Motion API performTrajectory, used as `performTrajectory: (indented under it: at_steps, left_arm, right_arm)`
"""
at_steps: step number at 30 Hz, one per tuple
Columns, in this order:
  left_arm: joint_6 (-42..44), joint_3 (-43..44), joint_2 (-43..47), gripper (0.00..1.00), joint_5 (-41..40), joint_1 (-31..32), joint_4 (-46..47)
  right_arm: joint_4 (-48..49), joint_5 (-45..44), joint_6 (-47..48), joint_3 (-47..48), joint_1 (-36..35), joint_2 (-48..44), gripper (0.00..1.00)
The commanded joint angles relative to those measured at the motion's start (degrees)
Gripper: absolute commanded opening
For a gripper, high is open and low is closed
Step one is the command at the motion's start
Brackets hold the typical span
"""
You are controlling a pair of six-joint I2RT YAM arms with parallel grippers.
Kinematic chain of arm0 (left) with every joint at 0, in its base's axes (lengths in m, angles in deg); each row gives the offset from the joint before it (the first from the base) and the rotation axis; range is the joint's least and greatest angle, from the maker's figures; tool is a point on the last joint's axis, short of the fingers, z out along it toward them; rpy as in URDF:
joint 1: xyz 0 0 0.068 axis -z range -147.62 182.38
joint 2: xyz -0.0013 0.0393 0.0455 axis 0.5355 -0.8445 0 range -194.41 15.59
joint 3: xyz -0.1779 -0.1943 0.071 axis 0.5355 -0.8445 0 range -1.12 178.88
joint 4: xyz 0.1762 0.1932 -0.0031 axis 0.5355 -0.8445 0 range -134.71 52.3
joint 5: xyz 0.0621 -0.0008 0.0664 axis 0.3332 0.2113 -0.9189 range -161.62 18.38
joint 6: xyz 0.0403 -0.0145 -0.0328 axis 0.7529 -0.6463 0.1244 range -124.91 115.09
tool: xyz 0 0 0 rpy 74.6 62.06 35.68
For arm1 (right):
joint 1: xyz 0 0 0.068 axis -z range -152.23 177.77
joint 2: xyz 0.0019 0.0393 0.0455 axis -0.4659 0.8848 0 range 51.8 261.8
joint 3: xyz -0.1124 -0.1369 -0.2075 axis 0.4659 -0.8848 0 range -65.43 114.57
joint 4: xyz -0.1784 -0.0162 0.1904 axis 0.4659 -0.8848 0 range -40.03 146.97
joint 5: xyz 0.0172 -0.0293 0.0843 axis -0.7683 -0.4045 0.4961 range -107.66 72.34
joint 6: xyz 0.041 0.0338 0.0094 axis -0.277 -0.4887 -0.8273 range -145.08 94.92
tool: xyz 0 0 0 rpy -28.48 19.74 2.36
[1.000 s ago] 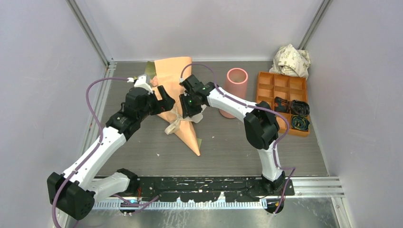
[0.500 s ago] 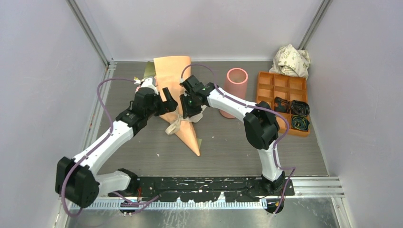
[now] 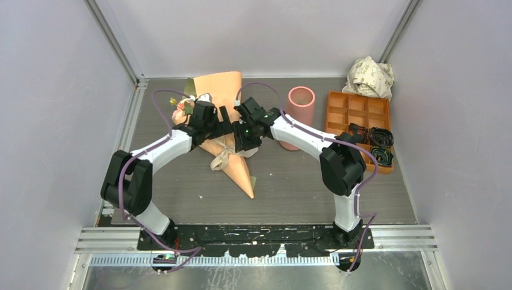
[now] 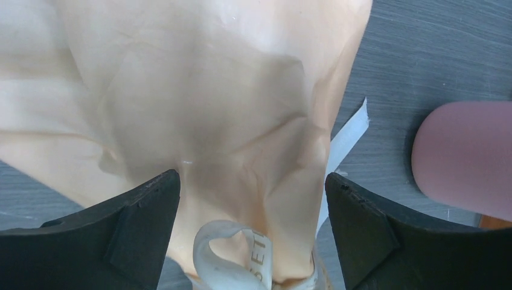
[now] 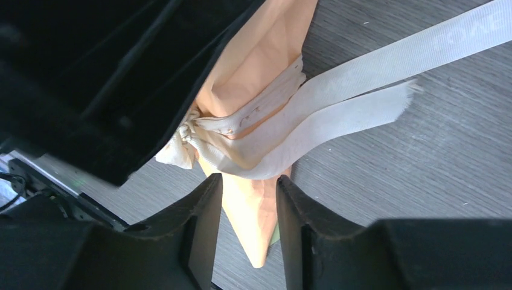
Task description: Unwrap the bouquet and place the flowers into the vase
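**Surroundings**
- Bench (image 3: 302,181): grey ribbed surface inside pale walls.
- Orange compartment tray (image 3: 348,104): right side of the bench. 2 of its right-hand compartments hold black coiled items (image 3: 369,135).
- Crumpled white printed paper (image 3: 369,75): far right corner, just behind the tray.
- Vase (image 3: 297,118): salmon-pink cylinder, upright, mouth up. It stands between the tray and the bouquet, apart from both. The right arm's forearm crosses in front of its lower part.

**Bouquet** (image 3: 240,169)
- Position: lying flat, left of bench centre.
- Axis: the long axis runs far-to-near, slanting slightly right. The wide mouth faces the back wall; the pointed tip faces the arm bases.
- Ribbon (image 5: 338,103): beige, knotted round the narrow part, with 2 tails trailing loose on the bench.
- Flowers (image 3: 179,112): pink and orange blooms, a yellow bud and green leaves show at the left edge of the mouth; the left arm and the paper hide the rest.

**Obstructions**
- Both wrists meet over the cone's middle and cover it from above.

**Grippers**
- Left gripper (image 4: 250,178): jaws spread wide, poised over the peach paper just behind the knot, holding nothing.
- Right gripper (image 5: 249,181): jaws a narrow gap apart, sitting just on the tip side of the knot. The cone's tip shows through the gap, and nothing is visibly pinched.
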Motion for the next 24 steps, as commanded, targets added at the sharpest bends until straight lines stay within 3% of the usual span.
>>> performTrajectory:
  at_steps: [1, 4, 9, 14, 19, 24]
  left_arm:
    - [-1.27, 3.04, -2.22, 0.90, -0.27, -0.74, 4.44]
    - [-1.33, 3.04, -2.81, 0.90, -0.27, -0.91, 4.57]
    - [-0.91, 2.79, -2.56, 0.90, -0.27, -1.39, 4.42]
    - [-0.80, 2.46, -2.70, 0.89, 0.03, -1.39, 4.57]
    - [-0.86, 2.32, -3.21, 0.88, 0.30, -1.60, 4.60]
    - [-0.69, 2.11, -3.64, 0.88, 0.22, -1.96, 4.59]
  right_arm:
    - [2.59, -0.04, -0.38, -0.49, -0.38, -3.47, 0.42]
    - [2.95, 0.40, -0.43, -0.57, -0.39, -2.80, 0.42]
    - [4.17, 1.60, -1.30, -1.07, -0.35, -1.76, 0.55]
    - [5.69, 1.72, -0.97, -0.87, -0.38, -0.85, 0.57]
    - [5.56, 2.79, -0.21, 0.98, -0.31, 0.97, 0.54]
    - [6.13, 5.32, -0.65, 0.72, -0.33, 1.36, 0.43]
